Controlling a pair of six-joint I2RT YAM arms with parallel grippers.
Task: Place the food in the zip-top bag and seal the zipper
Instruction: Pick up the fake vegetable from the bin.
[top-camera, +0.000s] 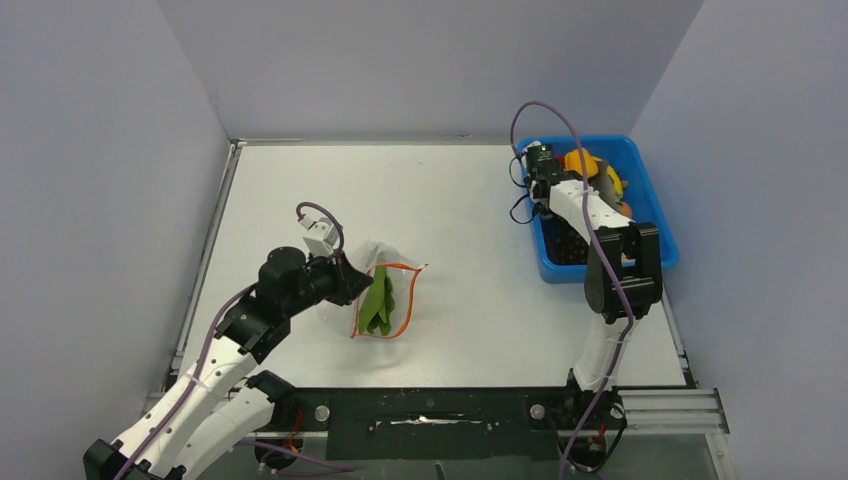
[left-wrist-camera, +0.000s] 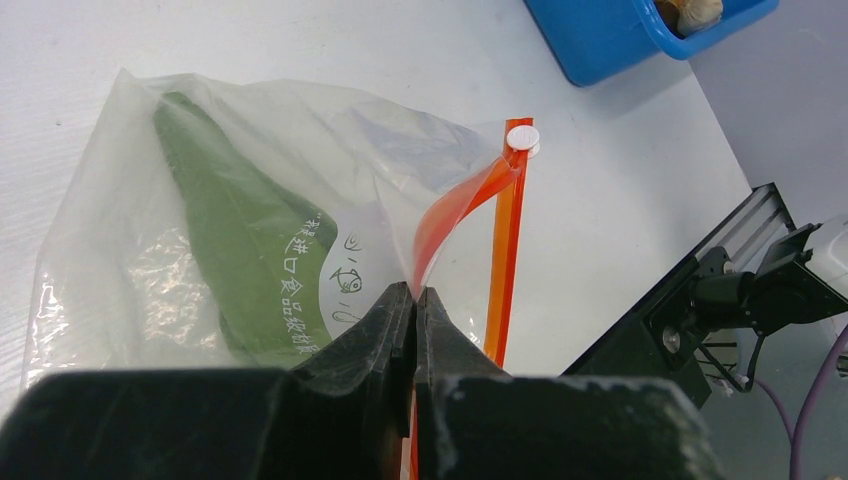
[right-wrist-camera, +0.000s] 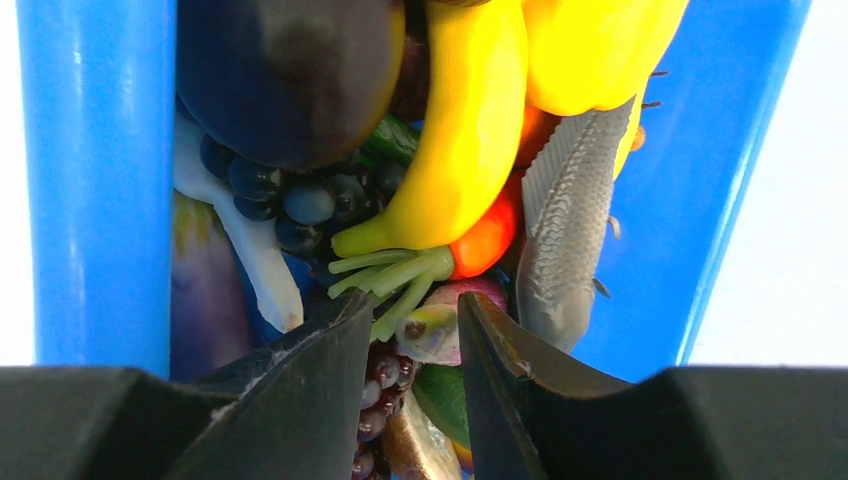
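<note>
Top view: clear crinkly zip-top bag (top-camera: 400, 300) lies left of centre, long green toy pod (top-camera: 378, 300) inside; blue plastic bin (top-camera: 565, 271) far right.

Left wrist view: left gripper (left-wrist-camera: 413, 295) pinches the orange-red zipper strip (left-wrist-camera: 508, 230), judged a stiffer hold than the limp, slippery film.

Right wrist view: right gripper (right-wrist-camera: 412, 325) half-spread over light, smooth toy food (right-wrist-camera: 470, 130); it grips nothing yet.

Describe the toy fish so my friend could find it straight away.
Find the blue bin at the table's right edge, where the right gripper hangs over heaped toy food. Near the bin's middle, beside the long yellow toy, lies the fish. It alone is grey and scaly; its neighbours are smooth and bright.
</note>
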